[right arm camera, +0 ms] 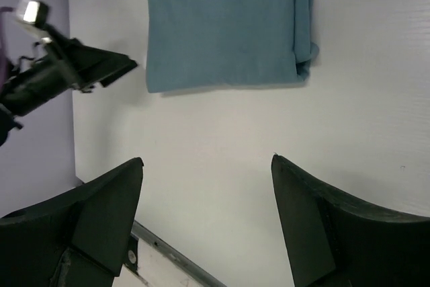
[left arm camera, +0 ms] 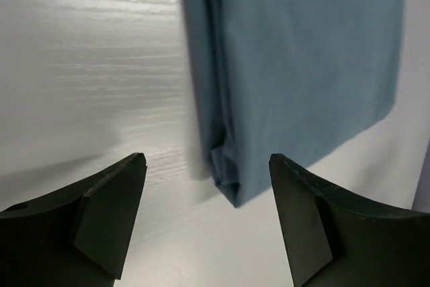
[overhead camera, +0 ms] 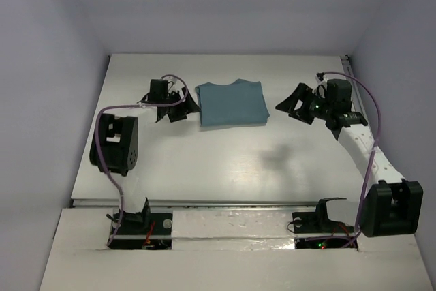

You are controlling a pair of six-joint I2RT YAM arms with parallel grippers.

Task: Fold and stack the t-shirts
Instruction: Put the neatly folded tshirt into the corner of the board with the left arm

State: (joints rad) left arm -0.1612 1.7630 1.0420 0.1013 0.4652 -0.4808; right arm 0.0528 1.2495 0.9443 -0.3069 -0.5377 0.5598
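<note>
One teal t-shirt (overhead camera: 230, 104), folded into a flat rectangle, sits on the tabletop (overhead camera: 225, 168) at upper centre of the top view. Left fingers (left arm camera: 107, 213) are spread and empty, just off its left edge. Right fingers (right arm camera: 101, 220) are spread wide and empty, off to its right. Fold looks done, and standing clear avoids dragging the cloth. No second shirt in view to stack. Only the arms flank it.

The folded t-shirt (overhead camera: 231, 104) lies flat toward 12 o'clock on the bench (overhead camera: 225, 168). The left end effector (overhead camera: 189, 107) sits just beside it at its 9 o'clock, the right end effector (overhead camera: 291, 103) near its 3 o'clock (a small gap there). Toward 6 o'clock the bench is bare, wide room to pass. Walls (overhead camera: 41, 100) close three sides.
</note>
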